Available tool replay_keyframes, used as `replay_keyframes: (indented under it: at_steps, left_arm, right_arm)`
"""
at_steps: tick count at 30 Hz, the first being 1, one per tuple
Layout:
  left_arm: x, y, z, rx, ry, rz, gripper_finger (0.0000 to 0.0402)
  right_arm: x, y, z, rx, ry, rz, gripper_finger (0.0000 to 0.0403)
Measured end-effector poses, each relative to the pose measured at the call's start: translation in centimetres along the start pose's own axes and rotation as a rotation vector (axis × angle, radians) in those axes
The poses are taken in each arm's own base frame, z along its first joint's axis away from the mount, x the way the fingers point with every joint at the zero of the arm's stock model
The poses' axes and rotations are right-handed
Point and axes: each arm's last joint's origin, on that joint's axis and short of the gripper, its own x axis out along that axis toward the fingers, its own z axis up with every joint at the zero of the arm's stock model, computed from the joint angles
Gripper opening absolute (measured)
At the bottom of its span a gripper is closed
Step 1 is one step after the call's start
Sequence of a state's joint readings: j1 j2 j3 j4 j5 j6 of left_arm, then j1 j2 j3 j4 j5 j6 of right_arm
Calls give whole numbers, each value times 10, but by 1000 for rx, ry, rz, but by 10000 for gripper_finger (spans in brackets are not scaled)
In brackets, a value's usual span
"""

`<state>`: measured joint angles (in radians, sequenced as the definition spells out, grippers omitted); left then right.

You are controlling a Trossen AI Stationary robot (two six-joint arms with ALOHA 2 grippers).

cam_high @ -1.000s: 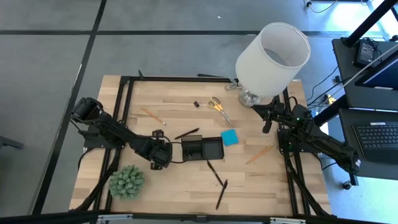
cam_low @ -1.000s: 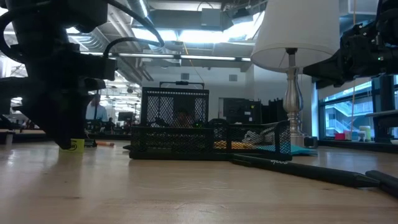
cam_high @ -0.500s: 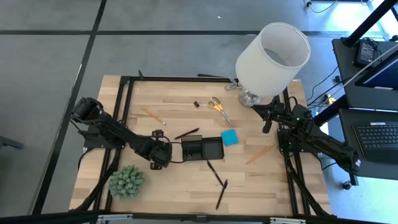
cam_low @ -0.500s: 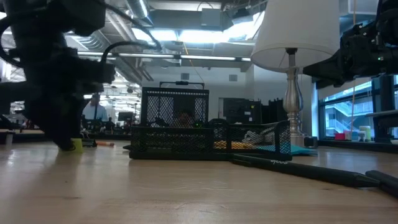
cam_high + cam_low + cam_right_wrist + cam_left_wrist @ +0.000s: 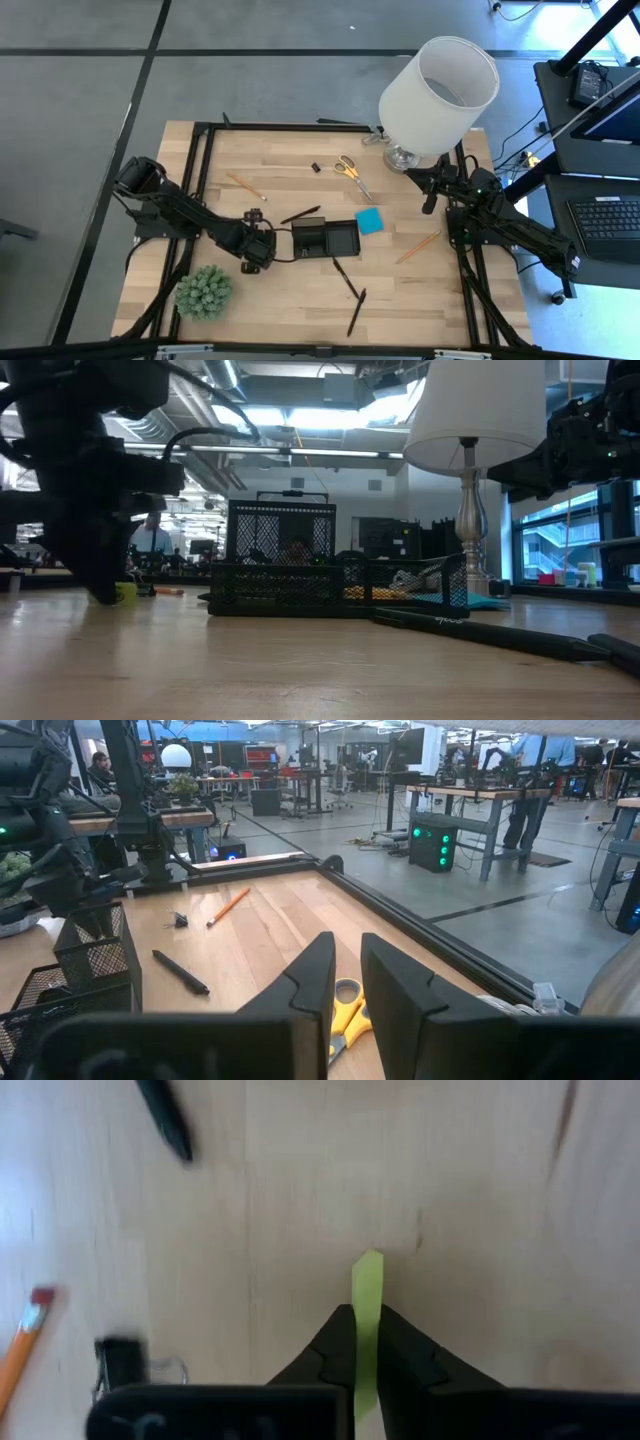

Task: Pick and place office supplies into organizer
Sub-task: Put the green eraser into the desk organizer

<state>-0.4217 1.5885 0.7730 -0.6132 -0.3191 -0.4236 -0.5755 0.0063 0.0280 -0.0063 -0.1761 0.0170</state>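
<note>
The left pincer (image 5: pixel 366 1342) is clamped on a thin yellow-green strip (image 5: pixel 367 1285), low over the surface (image 5: pixel 290 290). The organizer (image 5: pixel 325 240) lies just beside it, toward the surface's middle. The right pincer (image 5: pixel 347 988), fingers slightly apart, waits near the lamp (image 5: pixel 437 85).

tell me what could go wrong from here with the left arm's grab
1. The left gripper pinches only the thin edge of a small yellow-green item, so it may slip out or bend during a lift.
2. The organizer sits right beside that gripper; a low carry could knock its mesh wall and shove it.
3. A black pen lies close by and could get swept aside.
</note>
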Motion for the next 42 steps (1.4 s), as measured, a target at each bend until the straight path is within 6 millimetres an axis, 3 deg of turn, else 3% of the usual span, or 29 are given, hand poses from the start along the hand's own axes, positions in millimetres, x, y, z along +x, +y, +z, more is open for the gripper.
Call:
replay_keyframes:
  at_steps: [9,19,27,42]
  left_arm:
    - [-20,-6,26,1,-89,-57,14]
    - [-39,-13,59,43,-336,-104,14]
    - [-41,-5,77,-113,-470,-128,15]
    - [-4,-6,85,-121,-398,-151,16]
  right_arm:
    - [0,0,0,0,0,0,58]
    - [0,0,0,0,0,0,58]
    - [0,0,0,0,0,0,58]
    - [0,0,0,-22,0,0,58]
